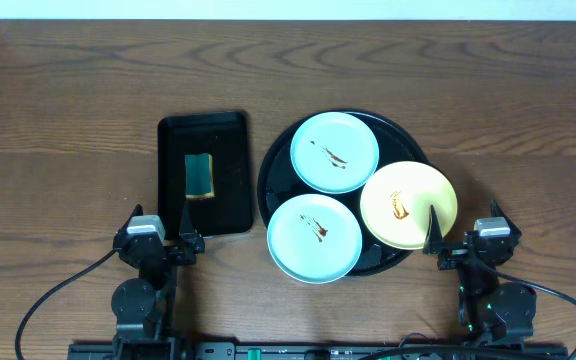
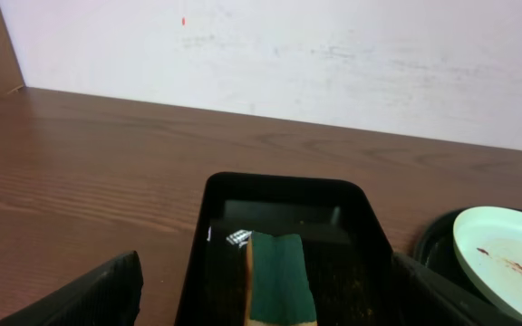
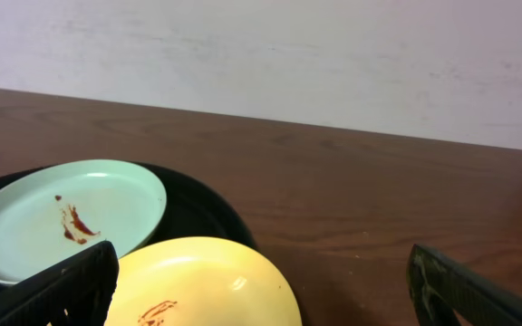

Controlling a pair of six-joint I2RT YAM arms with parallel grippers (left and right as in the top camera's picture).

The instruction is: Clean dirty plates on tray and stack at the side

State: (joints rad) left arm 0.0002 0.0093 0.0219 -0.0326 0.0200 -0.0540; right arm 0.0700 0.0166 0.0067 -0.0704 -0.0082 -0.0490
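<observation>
The left pincer gapes wide and empty near the rectangular tray holding a green sponge. Rightward, the round tray carries the far mint plate, near mint plate and yellow plate, all sauce-smeared. The right pincer stands wide and empty above the tabletop beside them.

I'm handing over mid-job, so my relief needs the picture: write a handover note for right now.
Left gripper: open, empty, in front of the rectangular tray holding the sponge.
Right gripper: open, empty, beside the yellow plate.
Far mint plate, near mint plate and yellow plate lie on the round tray, all sauce-smeared.
Done: nothing cleaned or stacked.
Left: wipe each plate, stack them beside the tray.
</observation>
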